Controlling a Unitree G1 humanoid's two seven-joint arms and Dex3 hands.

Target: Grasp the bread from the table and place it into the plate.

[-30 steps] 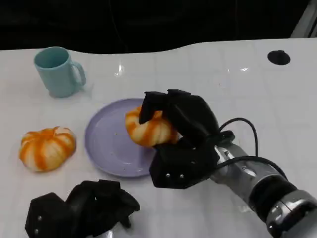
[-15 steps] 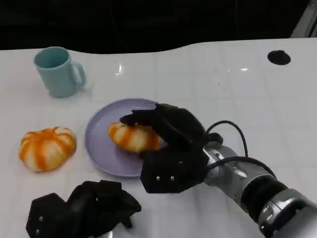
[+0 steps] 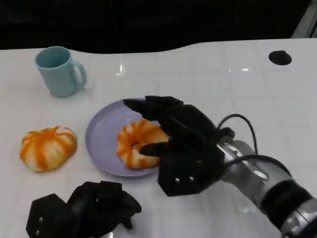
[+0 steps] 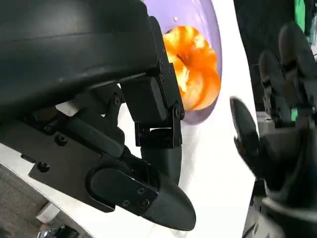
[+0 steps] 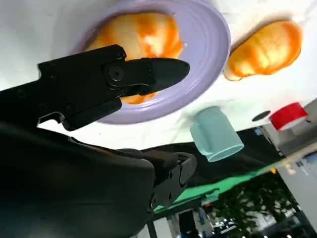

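orange-and-white striped round bread (image 3: 138, 144) sitting in the lavender round plate (image 3: 101, 141), black right hand (image 3: 181, 144) just over it with fingers spread, holding nothing, black left hand (image 3: 81, 208) curled in low on the white table (image 3: 223, 89), second striped bread (image 3: 47, 148) left of the plate, light blue mug (image 3: 58, 71) behind, no readable writing anywhere

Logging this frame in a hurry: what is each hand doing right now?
Left hand: fingers curled in, holding nothing.
Right hand: open, fingers spread around the bread lying on the plate.
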